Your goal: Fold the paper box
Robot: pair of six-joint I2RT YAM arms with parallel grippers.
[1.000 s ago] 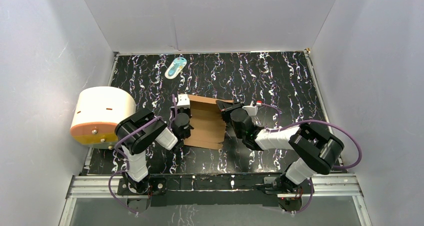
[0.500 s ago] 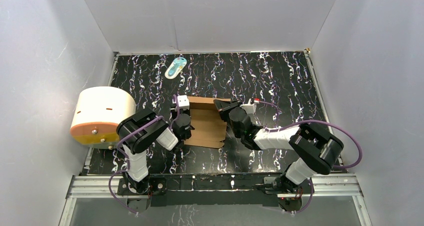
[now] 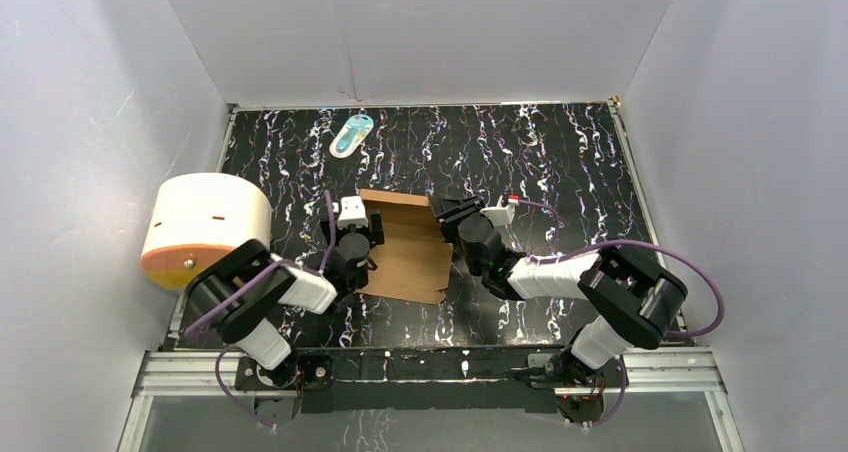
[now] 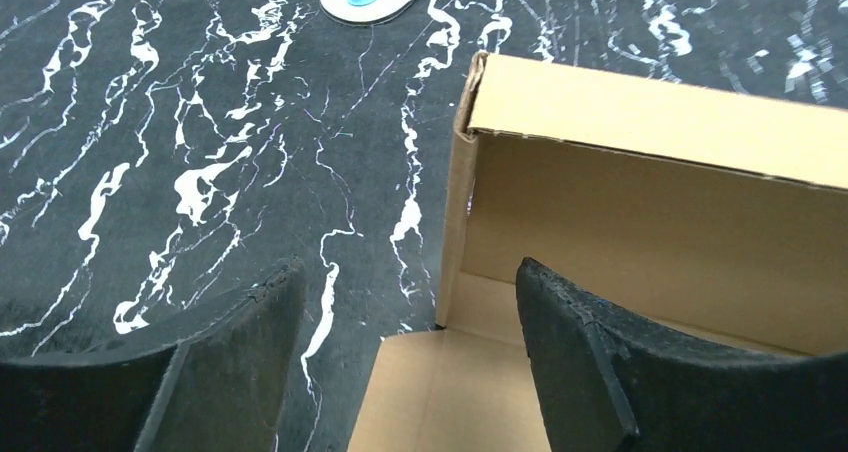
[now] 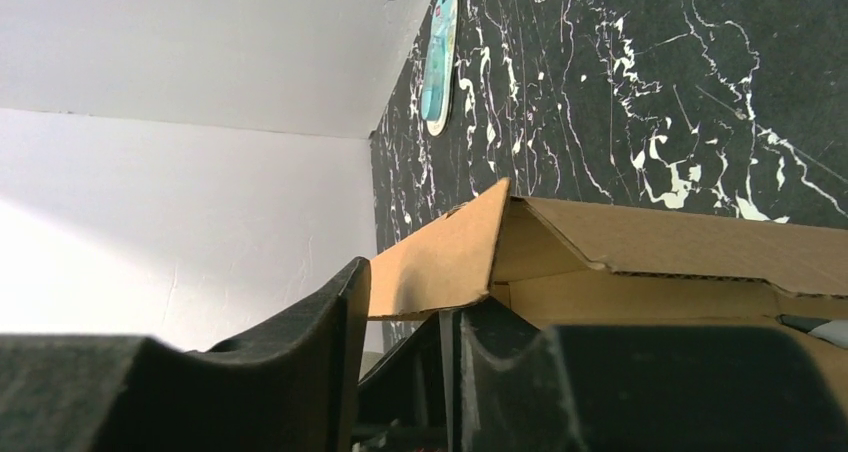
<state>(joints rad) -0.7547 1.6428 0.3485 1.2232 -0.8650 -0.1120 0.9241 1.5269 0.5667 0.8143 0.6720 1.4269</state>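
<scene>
top external view, from the left: white-and-orange cylinder (image 3: 205, 230) at the left edge of the desk (image 3: 560, 162), then left hand (image 3: 368, 234) wide open, one finger (image 4: 230, 352) outside and the other inside the upright left wall of the paper box (image 3: 410, 257). brown box mid-desk between both arms, partly folded, walls raised at left and back. right hand (image 3: 445, 215) at its far right corner, fingers parted only slightly, gripping nothing visible.

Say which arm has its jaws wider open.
The left gripper: its jaws stand far apart around the side wall of the box; the right gripper shows only a narrow gap.
</scene>
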